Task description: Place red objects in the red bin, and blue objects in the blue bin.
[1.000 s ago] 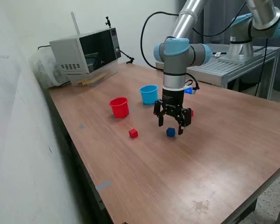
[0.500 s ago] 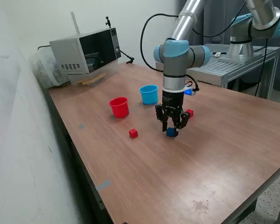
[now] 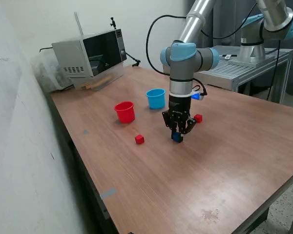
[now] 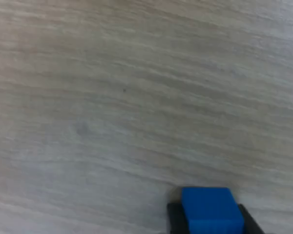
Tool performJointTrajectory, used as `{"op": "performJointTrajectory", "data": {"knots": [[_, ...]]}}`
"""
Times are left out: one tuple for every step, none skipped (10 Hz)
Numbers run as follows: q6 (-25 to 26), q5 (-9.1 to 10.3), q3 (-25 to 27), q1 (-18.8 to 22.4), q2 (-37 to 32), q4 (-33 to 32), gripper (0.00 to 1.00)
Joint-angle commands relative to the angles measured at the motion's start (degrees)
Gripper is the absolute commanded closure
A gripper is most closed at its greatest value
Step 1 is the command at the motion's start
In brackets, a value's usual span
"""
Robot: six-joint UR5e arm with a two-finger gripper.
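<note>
Between the jaws, the blue cube (image 4: 212, 210) sits half cut off

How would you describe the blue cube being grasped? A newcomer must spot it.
On the wooden table, find the UR5e arm's hand. The blue cube sits between its fingers, darker than the light blue cup and unlike the loose red cubes.

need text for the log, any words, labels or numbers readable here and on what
None can be read.
Microwave: control strip beside the door too small to read.
Red cup, blue cup, blue cube in the tool: no print visible.
Arm: no legible marking.
</note>
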Motion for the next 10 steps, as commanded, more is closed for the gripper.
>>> {"op": "performJointTrajectory", "data": {"knots": [[-0.4,-0.21,1.2,-0.3,-5.2,2.3,1.00],[-0.5,-0.21,3.0,-0.3,-9.0,3.2,1.00],[-0.5,-0.21,5.7,-0.3,-13.4,4.2,1.00],[-1.3,-0.21,8.7,-0.8,-18.1,4.8,1.00],[-2.3,-0.21,11.2,-1.5,-22.3,5.5,1.00],[-2.6,-0.21,13.8,-2.9,-25.7,6.6,1.00],[-2.6,-0.21,15.8,-5.9,-28.3,7.5,1.00],[-2.6,-0.21,18.1,-10.8,-30.1,9.1,1.00],[-2.9,-0.21,19.4,-14.7,-30.4,9.3,1.00],[-4.8,-0.21,20.4,-18.0,-30.5,9.3,1.00]]}}
